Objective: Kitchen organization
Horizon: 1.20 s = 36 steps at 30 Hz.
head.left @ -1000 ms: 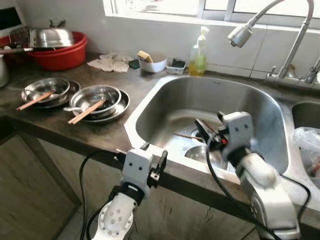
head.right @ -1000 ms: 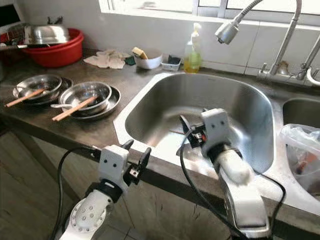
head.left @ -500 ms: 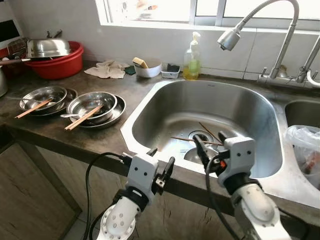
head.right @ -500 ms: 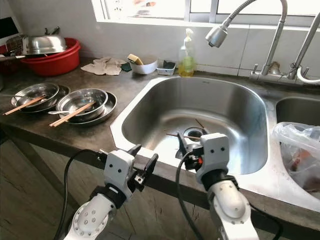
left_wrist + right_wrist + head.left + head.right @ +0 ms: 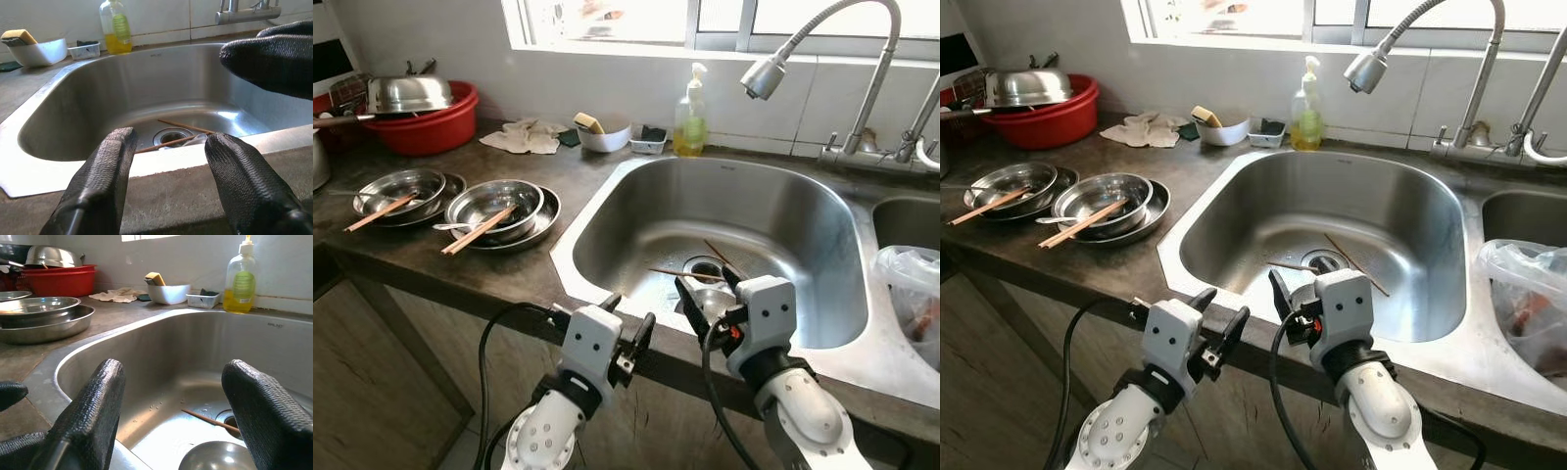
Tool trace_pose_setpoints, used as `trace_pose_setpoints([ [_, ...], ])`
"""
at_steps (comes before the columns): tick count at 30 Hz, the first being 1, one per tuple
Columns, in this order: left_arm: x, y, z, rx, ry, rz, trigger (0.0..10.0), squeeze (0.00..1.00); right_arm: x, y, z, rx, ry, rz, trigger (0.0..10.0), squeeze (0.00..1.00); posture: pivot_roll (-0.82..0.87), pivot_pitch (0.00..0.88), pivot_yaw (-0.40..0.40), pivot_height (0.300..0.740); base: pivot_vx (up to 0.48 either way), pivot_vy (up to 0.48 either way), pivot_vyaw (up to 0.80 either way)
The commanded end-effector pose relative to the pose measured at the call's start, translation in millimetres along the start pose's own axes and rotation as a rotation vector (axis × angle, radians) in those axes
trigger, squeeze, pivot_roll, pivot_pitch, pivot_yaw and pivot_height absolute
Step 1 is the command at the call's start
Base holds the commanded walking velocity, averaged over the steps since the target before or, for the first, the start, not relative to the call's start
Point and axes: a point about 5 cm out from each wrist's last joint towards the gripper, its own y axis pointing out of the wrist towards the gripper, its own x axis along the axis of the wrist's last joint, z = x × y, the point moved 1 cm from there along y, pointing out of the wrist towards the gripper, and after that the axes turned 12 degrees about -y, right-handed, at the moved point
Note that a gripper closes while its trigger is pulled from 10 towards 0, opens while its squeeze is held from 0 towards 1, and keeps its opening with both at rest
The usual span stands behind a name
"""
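Right gripper (image 5: 1285, 294) hovers at front rim of sink (image 5: 607, 201), fingers spread wide, holding nothing. Left gripper (image 5: 628, 323) hangs just before counter edge (image 5: 460, 284), fingers also spread, empty. Two chopsticks (image 5: 1356, 264) lie loose on sink bottom, near drain; small steel bowl (image 5: 215, 458) beside them. On counter, left of sink: two stacks of steel bowls (image 5: 494, 201) with chopsticks across. Soap bottle (image 5: 688, 122) stands behind sink.
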Motion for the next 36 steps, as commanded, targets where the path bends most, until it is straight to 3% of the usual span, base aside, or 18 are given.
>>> trace_pose_setpoints([
  [1,-0.2,-1.4,0.3,-0.001,-0.009,-0.004,10.0,0.00,5.8,1.7,0.4,0.001,0.006,-0.031,10.0,0.00,0.02,0.000,0.006,0.740,-0.285,0.000,0.00],
  [36,-0.3,-0.3,-2.5,0.014,-0.014,-0.006,10.0,0.00,1.0,3.6,3.7,-0.014,0.024,0.002,10.0,0.00,0.02,0.000,-0.003,0.740,-0.271,0.000,0.00],
])
